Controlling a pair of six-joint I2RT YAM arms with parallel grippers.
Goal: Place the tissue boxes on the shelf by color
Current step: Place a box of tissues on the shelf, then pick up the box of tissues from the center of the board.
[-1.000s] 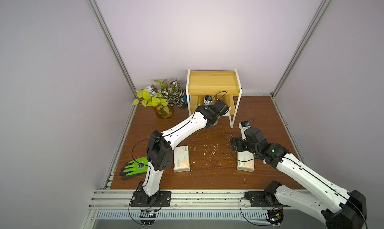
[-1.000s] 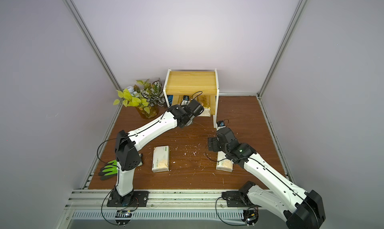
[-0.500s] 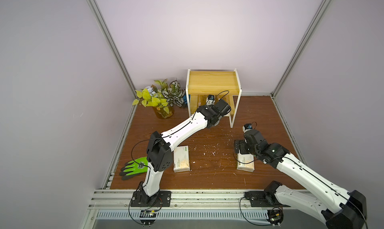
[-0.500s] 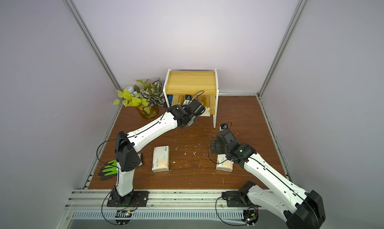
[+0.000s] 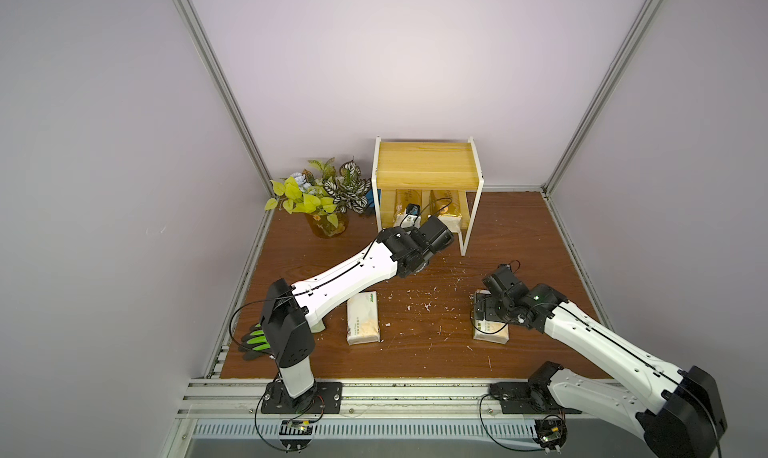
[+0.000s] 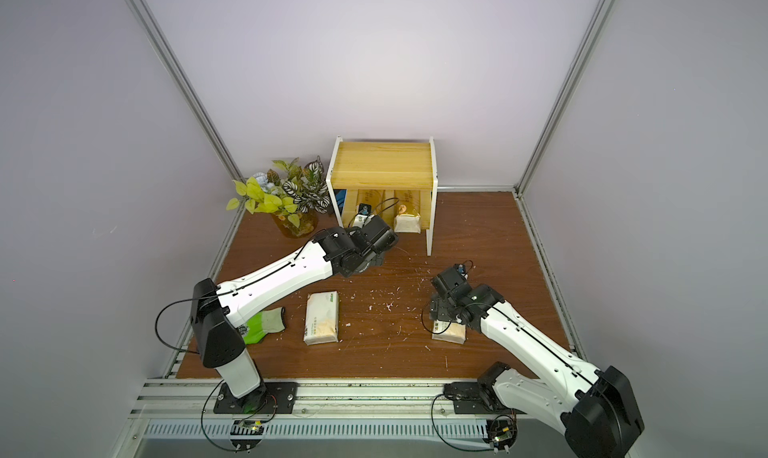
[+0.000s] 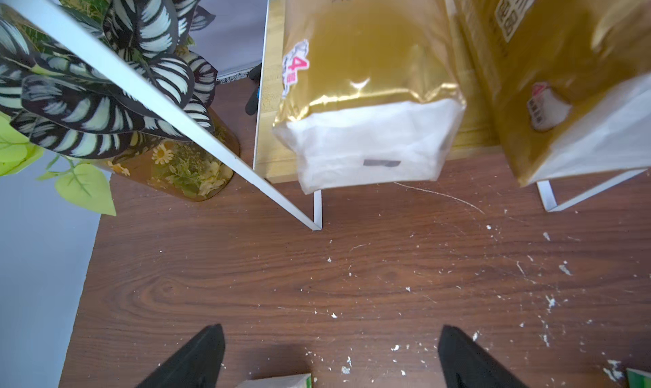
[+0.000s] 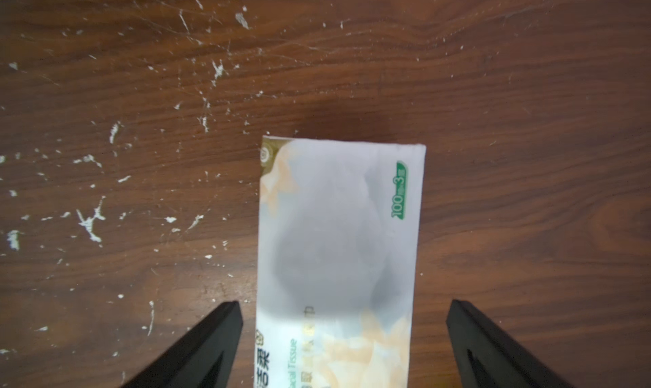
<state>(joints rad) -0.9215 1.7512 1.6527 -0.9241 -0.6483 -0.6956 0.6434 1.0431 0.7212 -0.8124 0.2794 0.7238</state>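
The shelf [image 5: 428,169] [image 6: 384,164] stands at the back wall. Two gold tissue boxes [image 5: 405,202] [image 5: 446,204] lie side by side on its lower board, their white ends sticking out over the front edge [image 7: 366,86] [image 7: 563,69]. My left gripper [image 7: 330,330] is open and empty, above the floor just in front of the shelf. Two white tissue boxes lie on the floor [image 5: 363,318] [image 5: 490,331]. My right gripper [image 8: 343,302] is open and straddles the right one [image 8: 338,245], with a gap on each side.
A potted plant [image 5: 324,198] stands left of the shelf, close to its white frame leg [image 7: 313,224]. A green and black glove [image 6: 266,323] lies beside the left arm's base. White crumbs are scattered on the brown wooden floor [image 5: 415,306]. Walls enclose three sides.
My left gripper has opened and drawn back from the shelf. My right gripper has moved down over the right white box.
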